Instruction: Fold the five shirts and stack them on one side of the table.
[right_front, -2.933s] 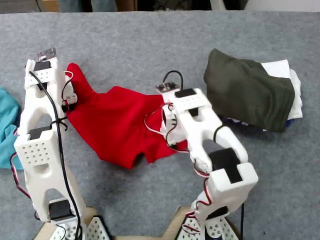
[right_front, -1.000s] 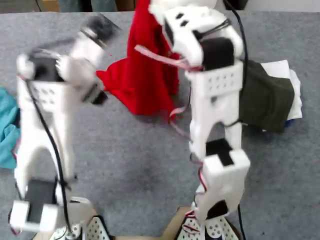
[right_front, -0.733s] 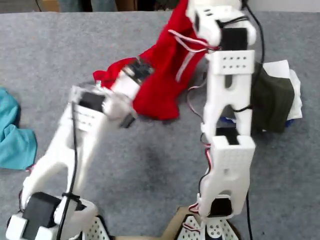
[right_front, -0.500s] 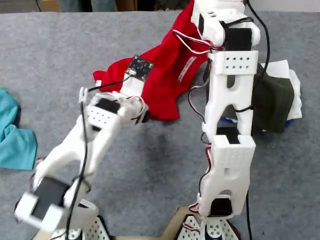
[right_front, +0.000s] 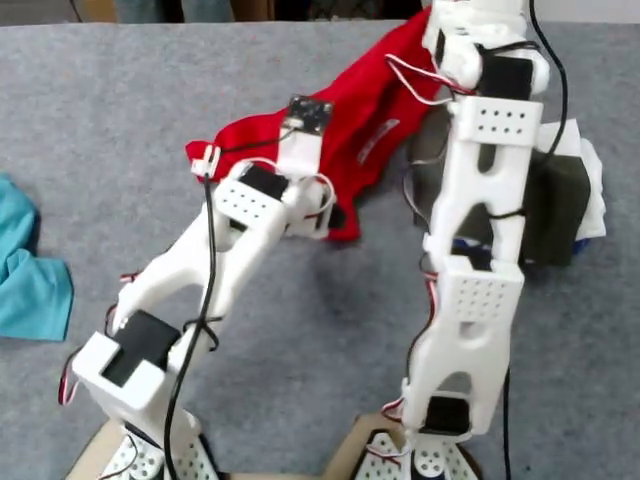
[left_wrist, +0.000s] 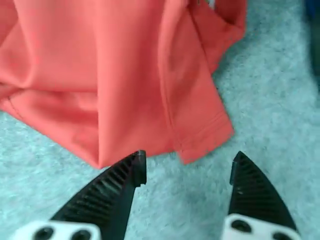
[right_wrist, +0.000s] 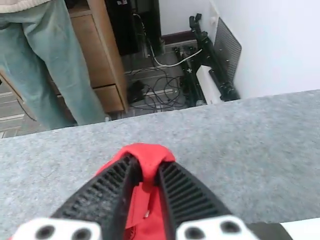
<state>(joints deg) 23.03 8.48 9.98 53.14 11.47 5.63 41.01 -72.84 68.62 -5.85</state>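
Red shirt (right_front: 355, 105) rises off the grey table (right_front: 120, 90) near its far edge, a fold pinched tight in the right gripper (right_wrist: 146, 172). Its white label (right_front: 383, 131) is too small to read. Left gripper (left_wrist: 187, 162) hovers, jaws apart, over the hem.

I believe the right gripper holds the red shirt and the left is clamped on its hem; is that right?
Not quite: the left wrist view shows the left gripper open, short of the hem. The right gripper does hold the red shirt.
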